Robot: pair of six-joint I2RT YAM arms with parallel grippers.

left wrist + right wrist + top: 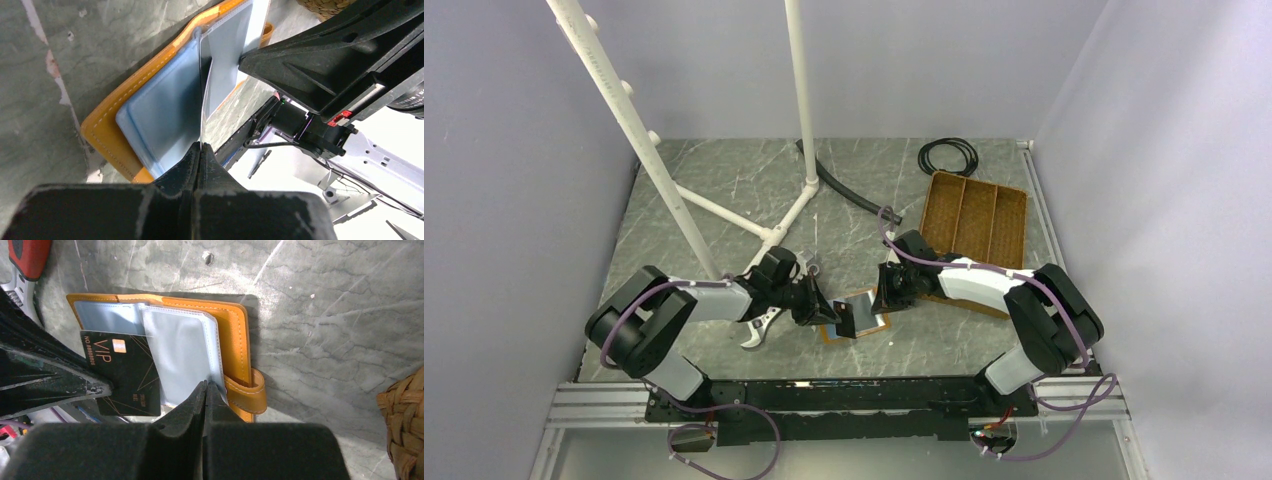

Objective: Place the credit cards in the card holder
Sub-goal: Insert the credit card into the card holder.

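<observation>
One black credit card (125,372), lettered VIP, is sitting in the left gripper (200,150). The jaws are pressing fully together on the card's outer edge, the edge farthest from the card holder (240,335). The card holder is lying open and flat on the table (325,315) between the two arms, orange cover facing down and bluish clear sleeves facing up.

The right gripper (206,390) is reaching in from the holder's opposite side. Its jaws are likewise clamping tight, pinching the free edge of one clear sleeve (180,350) just beside the holder's strap tab and seemingly holding it a little off the page beneath.

The card is standing over the holder's other page, just beside that pinched sleeve. In the left wrist view it is showing edge-on, running straight from the fingertips toward the sleeves. One corner is overlapping a second sleeve on that page, but I cannot tell whether it is entering a pocket or only resting against it.

Judging from this, the left arm is doing the carrying, so the coming move is hinging on sliding the card along its own plane into a pocket mouth while the right arm is steadying the sleeve. No further cards are showing.
</observation>
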